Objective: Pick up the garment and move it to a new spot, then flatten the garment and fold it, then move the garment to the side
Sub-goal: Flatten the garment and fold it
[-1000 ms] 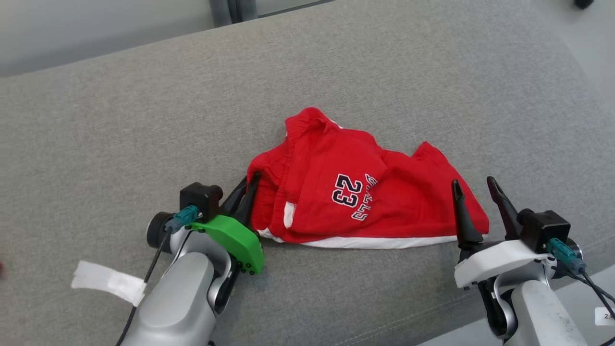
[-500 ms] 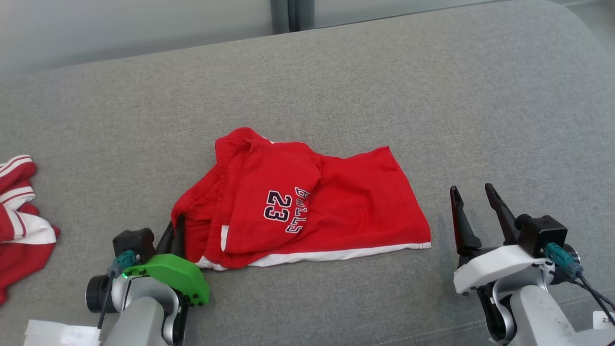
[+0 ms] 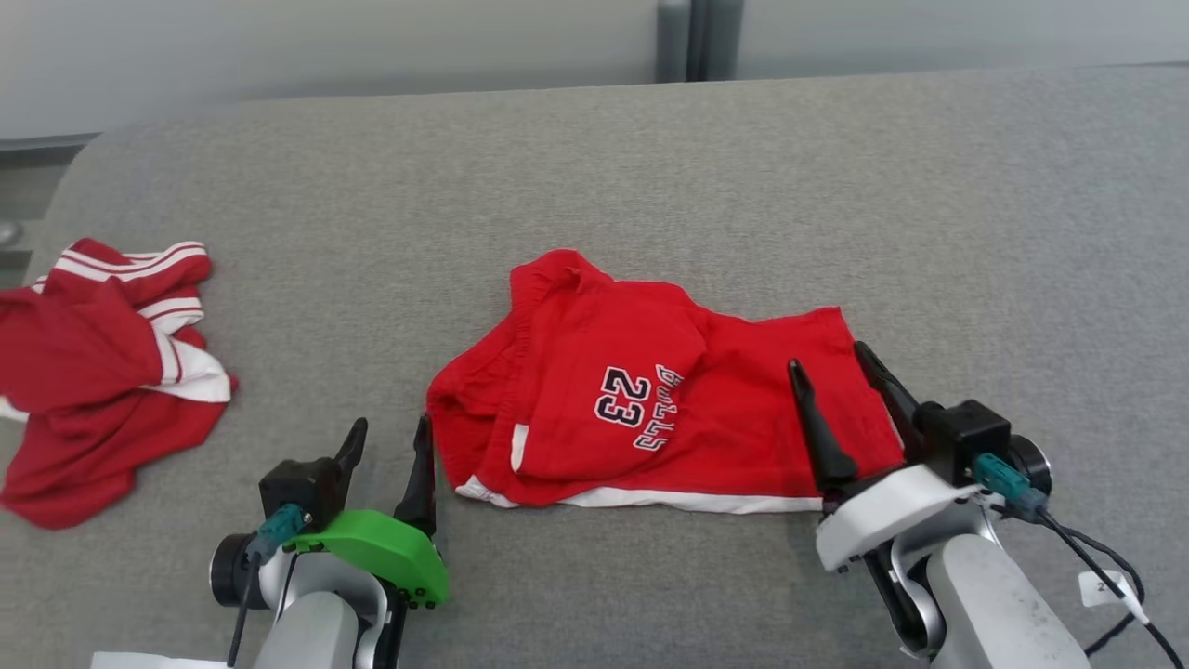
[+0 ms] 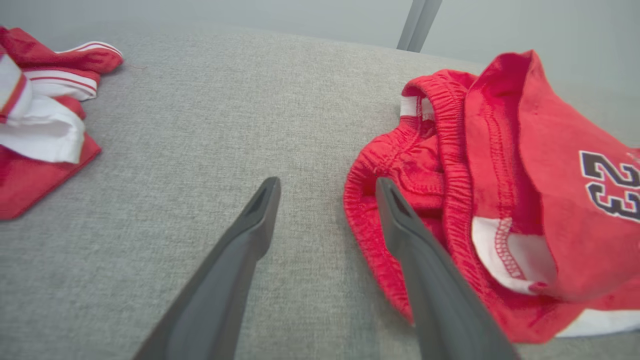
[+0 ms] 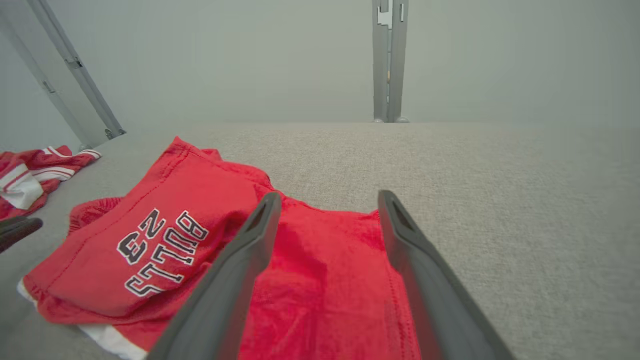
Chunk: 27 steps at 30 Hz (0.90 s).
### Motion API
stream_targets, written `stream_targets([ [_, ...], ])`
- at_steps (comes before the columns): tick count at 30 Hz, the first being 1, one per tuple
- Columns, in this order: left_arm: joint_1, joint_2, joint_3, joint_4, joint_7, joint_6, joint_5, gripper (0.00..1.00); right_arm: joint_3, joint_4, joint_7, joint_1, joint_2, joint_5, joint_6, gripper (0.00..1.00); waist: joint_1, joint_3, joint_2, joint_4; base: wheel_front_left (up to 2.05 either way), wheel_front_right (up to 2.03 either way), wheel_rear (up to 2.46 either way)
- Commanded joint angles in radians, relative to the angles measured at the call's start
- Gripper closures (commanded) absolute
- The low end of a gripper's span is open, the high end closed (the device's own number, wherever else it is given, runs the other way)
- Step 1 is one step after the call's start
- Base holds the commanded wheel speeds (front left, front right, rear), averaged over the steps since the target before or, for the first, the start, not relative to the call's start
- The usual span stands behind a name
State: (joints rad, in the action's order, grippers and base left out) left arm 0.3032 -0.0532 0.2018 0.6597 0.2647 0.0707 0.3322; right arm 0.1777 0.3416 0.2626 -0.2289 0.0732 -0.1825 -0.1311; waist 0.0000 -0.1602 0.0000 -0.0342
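The grey upholstered surface [image 3: 836, 186] spreads bare on every side of the red shorts [image 3: 576, 344], so there is room to spread them where they lie, crumpled, with one printed panel [image 3: 641, 409] doubled over the rest and the elastic waistband [image 4: 452, 145] bunched at their left end. A second red-and-white garment [image 3: 84, 372] sits well to the left of the shorts and should be left alone. The right tool [image 3: 827, 358] stands wide open above the right, leg end of the shorts, gripping nothing; the left tool [image 3: 392, 437] is also wide open, just beside the waistband end, empty, its inner finger [image 4: 400, 225] close against the gathered edge. The step in hand looks like flattening. To do it well, each tool probably wants to pinch a single layer at its own end, waistband on the left, leg hem on the right, rather than a thick bundle. Pull the two ends apart low along the surface, then lift the doubled panel back so that the white hem [image 3: 687, 502] lies straight before any fold.
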Motion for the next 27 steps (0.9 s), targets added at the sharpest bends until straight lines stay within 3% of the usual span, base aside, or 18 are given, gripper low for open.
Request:
stream_targets([
  [1, -0.015, 0.000, 0.006, -0.007, 0.000, 0.005, -0.004, 0.00, 0.008, 0.005, 0.003, -0.013, 0.005, -0.005, 0.001, 0.00, 0.0000, 0.008, 0.0000, -0.081, 0.00, 0.00, 0.00],
  [6, -0.041, 0.002, 0.066, -0.055, 0.000, 0.019, 0.033, 0.00, 0.128, 0.052, 0.003, -0.076, 0.017, -0.025, 0.001, 0.00, 0.0000, 0.006, 0.0000, -0.187, 0.00, 0.00, 0.00],
  [13, -0.076, 0.002, 0.124, -0.089, 0.000, 0.004, 0.084, 0.00, 0.278, 0.123, 0.003, -0.091, 0.017, -0.065, 0.001, 0.00, 0.0000, 0.008, 0.0000, -0.297, 0.00, 0.00, 0.00],
  [20, -0.093, 0.002, 0.144, -0.111, 0.000, -0.007, 0.106, 0.00, 0.357, 0.184, 0.003, -0.111, 0.039, -0.059, 0.001, 0.00, 0.0000, -0.011, 0.0000, -0.336, 0.00, 0.00, 0.00],
  [27, -0.090, 0.002, 0.153, -0.121, 0.000, -0.015, 0.119, 0.00, 0.334, 0.267, 0.003, -0.139, 0.040, 0.008, 0.001, 0.00, 0.0000, -0.021, 0.0000, -0.339, 0.00, 0.00, 0.00],
])
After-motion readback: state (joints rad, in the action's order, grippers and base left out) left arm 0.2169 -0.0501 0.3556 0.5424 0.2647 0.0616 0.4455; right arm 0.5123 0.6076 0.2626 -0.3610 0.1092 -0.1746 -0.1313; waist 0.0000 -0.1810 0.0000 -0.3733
